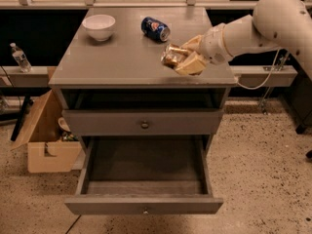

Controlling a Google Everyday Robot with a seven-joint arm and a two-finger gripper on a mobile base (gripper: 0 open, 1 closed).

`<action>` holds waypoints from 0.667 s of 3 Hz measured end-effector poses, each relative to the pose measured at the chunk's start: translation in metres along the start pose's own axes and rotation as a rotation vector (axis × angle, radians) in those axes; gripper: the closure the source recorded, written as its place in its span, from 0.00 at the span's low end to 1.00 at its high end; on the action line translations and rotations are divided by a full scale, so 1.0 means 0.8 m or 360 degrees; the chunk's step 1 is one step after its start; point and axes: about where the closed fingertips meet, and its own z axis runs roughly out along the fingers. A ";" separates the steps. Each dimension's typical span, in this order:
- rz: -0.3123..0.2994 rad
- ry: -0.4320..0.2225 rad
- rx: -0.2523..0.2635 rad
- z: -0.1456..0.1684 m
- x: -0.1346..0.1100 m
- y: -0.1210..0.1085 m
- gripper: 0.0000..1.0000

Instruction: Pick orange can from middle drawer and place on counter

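Over the counter's 4 o'clock sector, camera view: gripper (181, 60) is clamped on the orange can (170, 56). The can is tilted, with one silver end facing roughly 9 o'clock. It hangs above the counter (117, 62), close to the surface. It does not touch.

Risks as I judge them:
- If I release with the can tilted, it lands on its side and rolls. The front edge is near at 6 o'clock, and past it are the pulled-out middle drawer (145, 204) and the floor.
- The right edge is near at 3 o'clock, so a drop biased that way goes off the top.
- The blue can (155, 29) lies on its side at 11 o'clock from the gripper, not far off. A sweep in that direction could knock it and set it rolling.
- The grip sits toward one end of a shiny can, so a fast wrist turn could let it slip.
- The arm reaches in from 3 o'clock, and pulling out low could drag the can along.

Count:
- orange can: one
- blue can: one
- white bowl (99, 26): one, at the counter's 11 o'clock
- knobbed drawer fronts: two, the upper drawer front (145, 123) closed and the lower one pulled out
- cardboard box (48, 140): one, at 9 o'clock of the cabinet on the floor
- water bottle (20, 57): one, at the far left
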 end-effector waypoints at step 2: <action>0.0220 0.0083 0.0035 0.056 0.014 -0.082 0.82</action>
